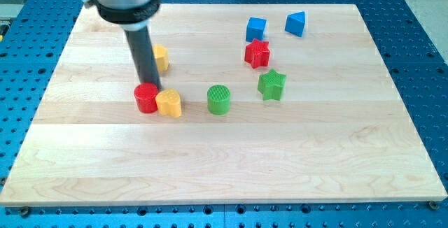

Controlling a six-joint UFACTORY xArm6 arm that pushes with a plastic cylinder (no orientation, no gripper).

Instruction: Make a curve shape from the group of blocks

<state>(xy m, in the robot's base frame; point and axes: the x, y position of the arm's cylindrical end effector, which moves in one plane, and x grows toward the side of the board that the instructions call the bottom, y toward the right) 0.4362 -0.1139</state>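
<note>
Nearest the view's bottom lies the low sweep of the arc: the red cylinder (pixel 146 98) touching the yellow heart-shaped block (pixel 169 103) on its right, then, a gap away, the green cylinder (pixel 219 99). My tip (pixel 152 87) sits at the red cylinder's far edge, touching or all but touching it, with the rod rising toward the view's top left. There are no fingers on this rig, so nothing is clenched or released; the rod can only shove.

To do this step well, I judge the push should be short and slow, aimed through the red cylinder's centre so it slides rather than spins away, and kept clear of the yellow heart-shaped block beside it.

Farther back, a second yellow block (pixel 161 58), shape partly hidden by the rod, stands just behind it. To the right the curve climbs: green star (pixel 271 85), red star (pixel 257 53), then blue cube (pixel 256 29) and blue triangular block (pixel 296 24) near the top of the wooden board (pixel 336 151).

Count: two red, two yellow, two green, two blue, eight blocks in all
</note>
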